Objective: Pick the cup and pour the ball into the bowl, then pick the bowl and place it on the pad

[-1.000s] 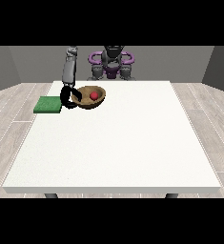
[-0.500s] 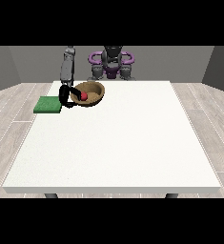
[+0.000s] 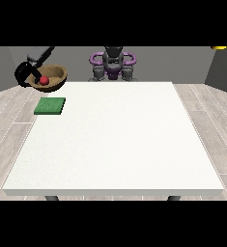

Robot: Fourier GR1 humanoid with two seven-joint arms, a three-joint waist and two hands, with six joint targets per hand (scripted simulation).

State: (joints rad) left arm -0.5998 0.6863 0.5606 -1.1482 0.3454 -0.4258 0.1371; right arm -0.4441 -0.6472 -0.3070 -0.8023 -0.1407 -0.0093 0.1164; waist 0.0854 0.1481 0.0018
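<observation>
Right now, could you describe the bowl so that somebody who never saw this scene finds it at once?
Start at the white table and go to its far corner at the view's left, where a green pad lies. Above it, the hand at the view's left holds a brown bowl in the air. Only it contains a red ball.

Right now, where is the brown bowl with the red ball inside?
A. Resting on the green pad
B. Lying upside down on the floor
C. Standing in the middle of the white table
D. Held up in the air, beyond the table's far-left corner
D: the bowl, with the red ball inside, is lifted by the hand at the view's left, above and behind the green pad, which lies bare on the table.
</observation>
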